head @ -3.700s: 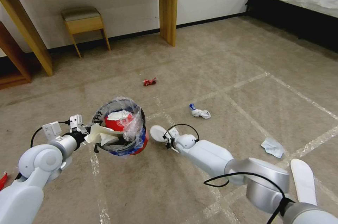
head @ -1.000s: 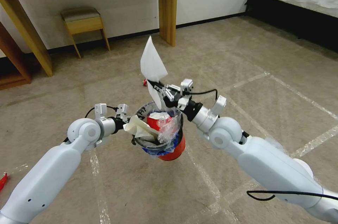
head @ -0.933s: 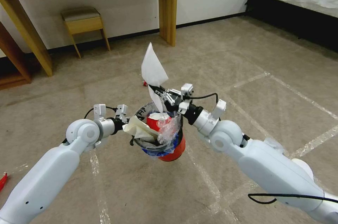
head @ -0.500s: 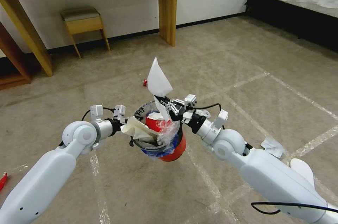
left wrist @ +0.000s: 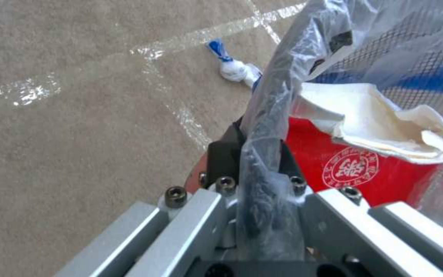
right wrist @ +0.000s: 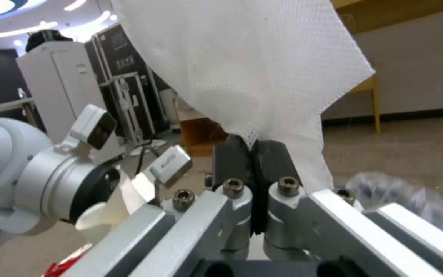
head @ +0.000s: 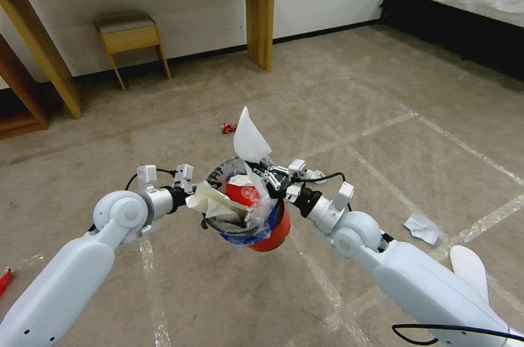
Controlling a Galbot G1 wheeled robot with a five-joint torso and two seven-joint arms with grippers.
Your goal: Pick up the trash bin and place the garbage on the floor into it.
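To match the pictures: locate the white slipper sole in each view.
Head view: white slipper sole, centre, sticking up from the right end effector above the trash bin.
Left wrist view: cannot tell.
Right wrist view, upper middle, pinched.
Shared landmark: the bin's plastic liner.

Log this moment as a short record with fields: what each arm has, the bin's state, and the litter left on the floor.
left end effector: shut on the trash bin rim, bin held off the floor
right end effector: shut on a white slipper sole, over the bin mouth
bin contents: red cup, cream paper
floor litter: red wrapper, pale tissue, white slipper sole, blue-and-white wad
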